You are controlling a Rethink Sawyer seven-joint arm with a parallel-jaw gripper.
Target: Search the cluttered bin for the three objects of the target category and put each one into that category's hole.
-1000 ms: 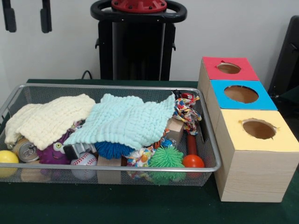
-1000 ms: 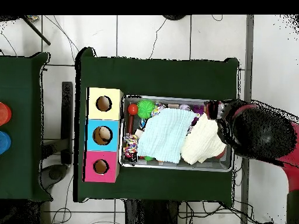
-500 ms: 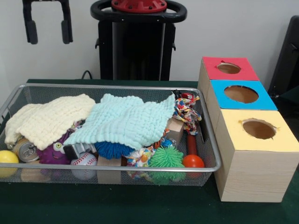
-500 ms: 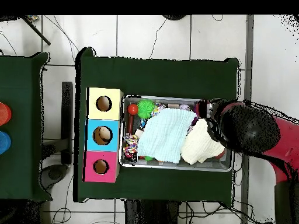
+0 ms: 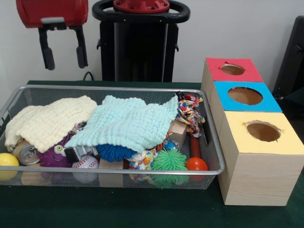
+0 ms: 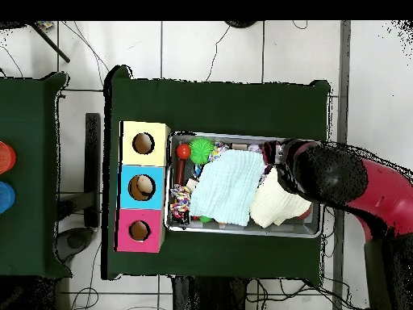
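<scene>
The silver wire mesh bin (image 5: 118,89) sits on the green table, also in the overhead view (image 6: 242,231). It holds a cream cloth (image 5: 50,121), a mint cloth (image 5: 128,121), a blue spiky ball (image 5: 114,152), a green spiky ball (image 5: 168,160), a baseball (image 5: 85,166), a can (image 5: 26,153), a yellow ball (image 5: 8,161) and a red ball (image 5: 196,164). Three boxes with holes stand beside it: red (image 5: 232,69), blue (image 5: 245,96), yellow (image 5: 262,131). My gripper (image 5: 63,54) hangs open and empty above the bin's far left end.
The robot pedestal (image 5: 140,42) stands behind the bin. A rope toy (image 5: 190,114), a wooden block (image 5: 176,132) and a purple toy (image 5: 54,154) also lie in the bin. A second green table (image 6: 28,173) with red and blue things lies left in the overhead view.
My gripper has come down and moved right in the front view, over the bin's left end. In the overhead view the arm has moved left over the bin. Nothing in the bin moved.
</scene>
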